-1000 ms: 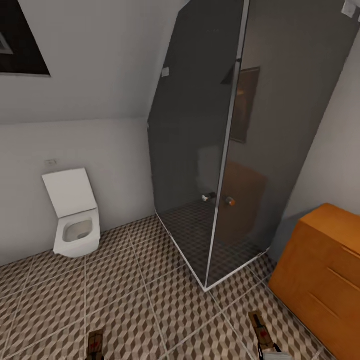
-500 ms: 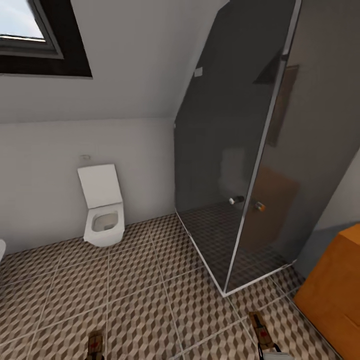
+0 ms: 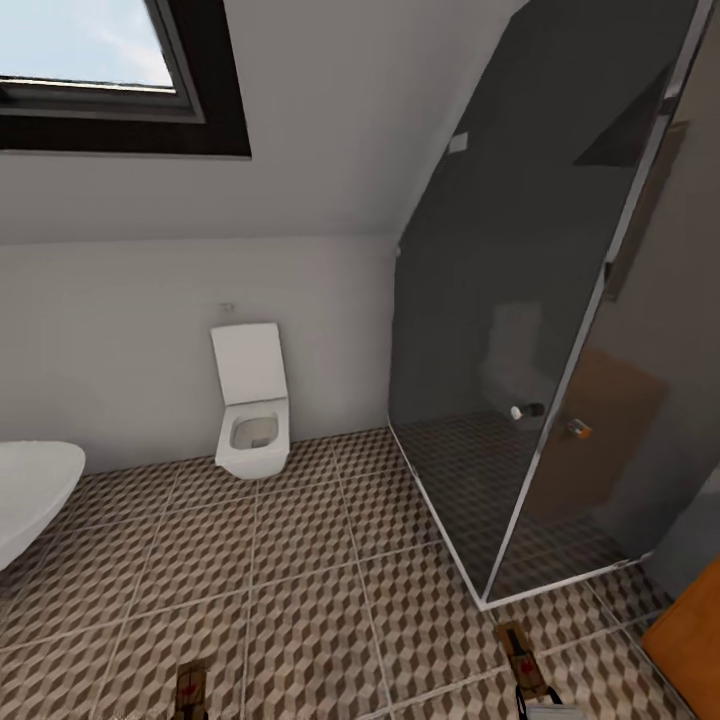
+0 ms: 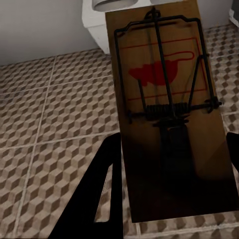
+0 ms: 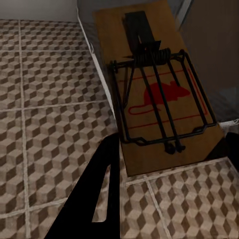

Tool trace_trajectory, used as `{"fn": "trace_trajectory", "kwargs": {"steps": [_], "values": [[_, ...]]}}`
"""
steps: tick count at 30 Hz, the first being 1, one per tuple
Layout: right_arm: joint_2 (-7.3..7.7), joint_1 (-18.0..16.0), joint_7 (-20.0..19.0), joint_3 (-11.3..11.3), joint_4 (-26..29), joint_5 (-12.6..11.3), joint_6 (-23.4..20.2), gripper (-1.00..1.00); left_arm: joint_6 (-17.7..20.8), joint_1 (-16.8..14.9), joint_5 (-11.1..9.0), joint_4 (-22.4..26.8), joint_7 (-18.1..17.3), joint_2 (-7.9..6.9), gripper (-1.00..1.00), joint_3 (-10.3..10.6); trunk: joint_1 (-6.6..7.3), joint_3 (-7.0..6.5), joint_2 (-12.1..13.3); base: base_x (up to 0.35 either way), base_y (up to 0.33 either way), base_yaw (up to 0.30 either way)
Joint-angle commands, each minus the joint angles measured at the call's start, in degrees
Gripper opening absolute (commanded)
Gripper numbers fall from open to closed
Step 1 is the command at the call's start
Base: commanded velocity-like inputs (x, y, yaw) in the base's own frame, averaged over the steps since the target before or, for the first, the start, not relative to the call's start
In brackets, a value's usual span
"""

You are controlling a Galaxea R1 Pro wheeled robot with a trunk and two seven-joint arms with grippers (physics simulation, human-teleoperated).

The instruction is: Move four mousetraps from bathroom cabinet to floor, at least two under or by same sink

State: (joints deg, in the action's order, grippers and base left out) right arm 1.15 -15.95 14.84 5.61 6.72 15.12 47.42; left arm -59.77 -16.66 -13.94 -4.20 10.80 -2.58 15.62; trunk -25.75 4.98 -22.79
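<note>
Left gripper [image 4: 169,174] clamped on a mousetrap [image 4: 167,104], held above the bathroom floor [image 3: 300,580], toilet [image 3: 252,400] ahead by the wall. Right gripper [image 5: 167,181] likewise closed on a second mousetrap [image 5: 157,89], over the tiles beside the glass shower enclosure [image 3: 560,330]. Both traps poke in at the head view's bottom edge. Orange cabinet corner [image 3: 690,650] far right.
</note>
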Motion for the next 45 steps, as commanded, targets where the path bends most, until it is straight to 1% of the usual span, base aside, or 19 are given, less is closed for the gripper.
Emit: {"fn": "trace_trajectory", "kwargs": {"steps": [1, 26, 36, 45], "values": [[-0.01, 0.0, 0.0, 0.5, 0.0, 0.5, 0.2, -1.00, -0.2, -0.1, -0.1, -0.2, 0.5, 0.04, -1.00, 0.5, -0.04, 0.13, -0.1, 0.000, 0.000, 0.289], [-0.01, 0.0, 0.0, 0.5, 0.0, 0.5, 0.2, -1.00, -0.2, -0.1, -0.1, -0.2, 0.5, 0.04, -1.00, 0.5, -0.04, 0.13, -0.1, 0.000, 0.000, 0.285], [-0.04, 0.0, -0.2, 0.4, -0.3, 0.5, 0.1, -1.00, -0.2, -0.1, -0.1, -0.2, 0.5, 0.11, -1.00, 0.5, -0.04, 0.13, -0.1, 0.000, 0.000, 0.053], [-0.01, 0.0, -0.1, 0.4, -5.0, 0.5, 0.0, -1.00, -0.2, -0.1, 0.0, -0.2, 0.5, 0.12, -1.00, 0.5, -0.04, 0.13, -0.1, 0.000, 0.000, 0.001]]}}
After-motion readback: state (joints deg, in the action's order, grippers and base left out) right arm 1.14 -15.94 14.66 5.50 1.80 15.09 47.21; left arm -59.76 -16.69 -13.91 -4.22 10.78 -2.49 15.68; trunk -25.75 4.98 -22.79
